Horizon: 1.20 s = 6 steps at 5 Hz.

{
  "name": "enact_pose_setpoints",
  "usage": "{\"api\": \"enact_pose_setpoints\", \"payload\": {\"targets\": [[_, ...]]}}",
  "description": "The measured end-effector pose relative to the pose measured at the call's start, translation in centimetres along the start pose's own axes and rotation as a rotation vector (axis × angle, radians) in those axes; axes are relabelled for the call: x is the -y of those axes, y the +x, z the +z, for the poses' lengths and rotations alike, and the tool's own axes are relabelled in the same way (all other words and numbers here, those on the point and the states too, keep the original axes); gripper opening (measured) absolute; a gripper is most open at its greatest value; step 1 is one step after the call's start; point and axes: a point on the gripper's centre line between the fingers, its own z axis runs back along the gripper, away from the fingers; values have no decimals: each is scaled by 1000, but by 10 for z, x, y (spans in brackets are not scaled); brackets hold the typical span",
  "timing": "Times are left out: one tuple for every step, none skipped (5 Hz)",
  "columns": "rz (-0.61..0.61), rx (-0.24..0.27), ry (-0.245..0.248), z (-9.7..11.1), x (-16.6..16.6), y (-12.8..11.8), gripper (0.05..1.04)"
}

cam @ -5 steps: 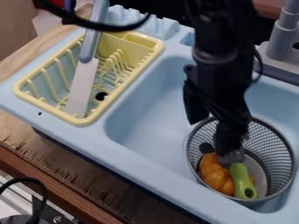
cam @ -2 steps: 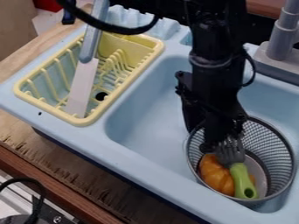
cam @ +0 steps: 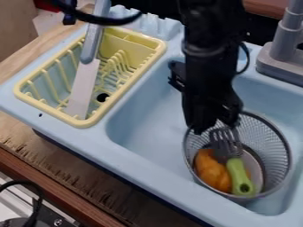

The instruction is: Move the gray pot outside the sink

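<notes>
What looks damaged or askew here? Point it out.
The wooden counter looks splintered in a ragged band in front of the sink. The knife sits askew, its handle jutting past the far rim of the dish rack.

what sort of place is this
Likely a toy kitchen: there's a light blue sink, a yellow dish rack set into it on the left, and a mesh basket holding a green-handled fork.

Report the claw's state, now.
Claw: at the rim of the gray mesh pot; whether it is open, closed or gripping that rim cannot be told.
</notes>
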Motion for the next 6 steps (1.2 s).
{"api": "enact_pose_setpoints", "payload": {"targets": [[57,10,-15,9,-11,-4,55],[105,26,-41,19,-24,0,55],[151,39,-70,25,-43,5,55],[185,47,-118,33,-50,5,55],[224,73,-165,50,-59,9,55],[263,92,-165,57,-70,10,55]]}}
